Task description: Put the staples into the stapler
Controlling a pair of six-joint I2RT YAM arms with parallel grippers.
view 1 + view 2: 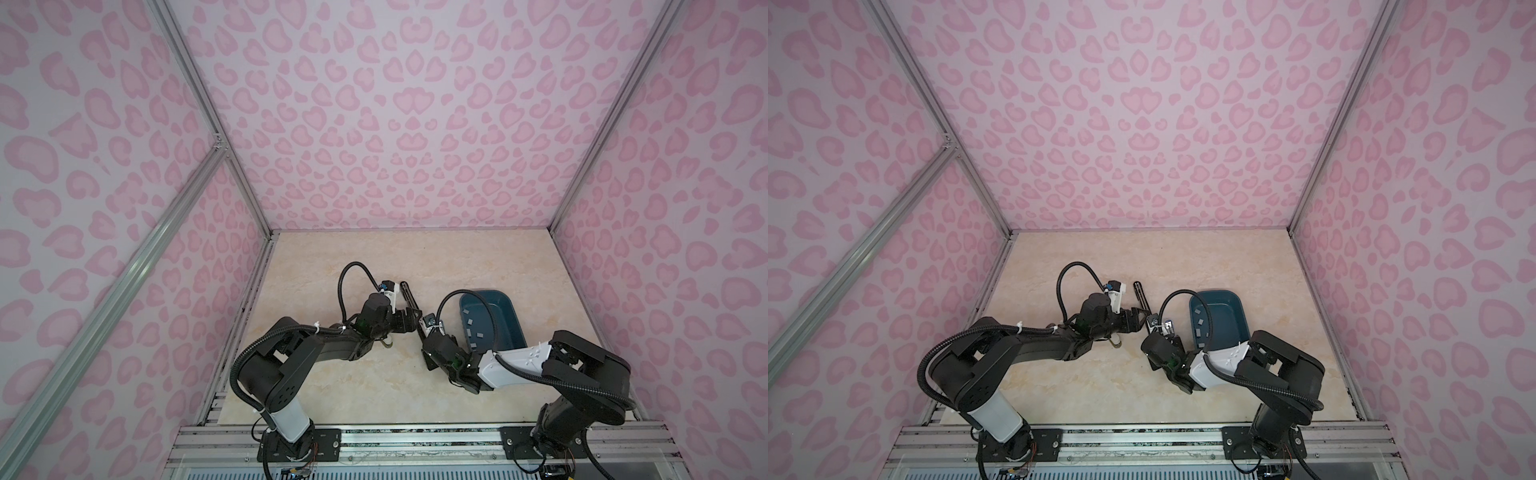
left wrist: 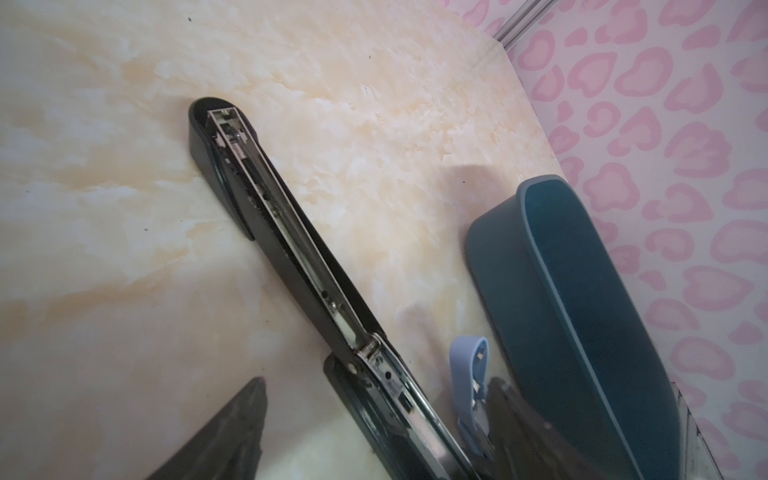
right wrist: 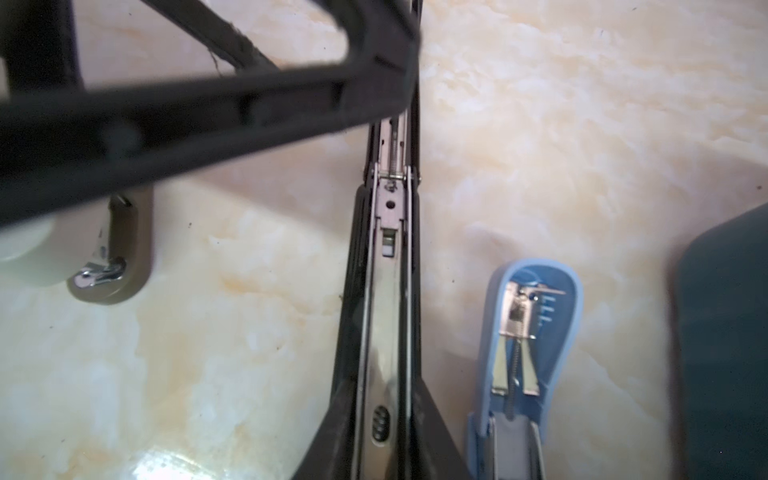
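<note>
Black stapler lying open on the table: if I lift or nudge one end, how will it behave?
Probably stiff metal and plastic, but the black stapler is folded open at its hinge, so lifting one end would likely let the other half swing. Long and flat on the smooth table, it should pivot under a side push rather than tip.

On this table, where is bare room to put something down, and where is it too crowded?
Free: the far strip of table between the back wall and the black stapler; also the near strip between the left arm and right arm. Crowded: the middle, where black stapler, blue stapler, olive stapler and bin lie close together.
</note>
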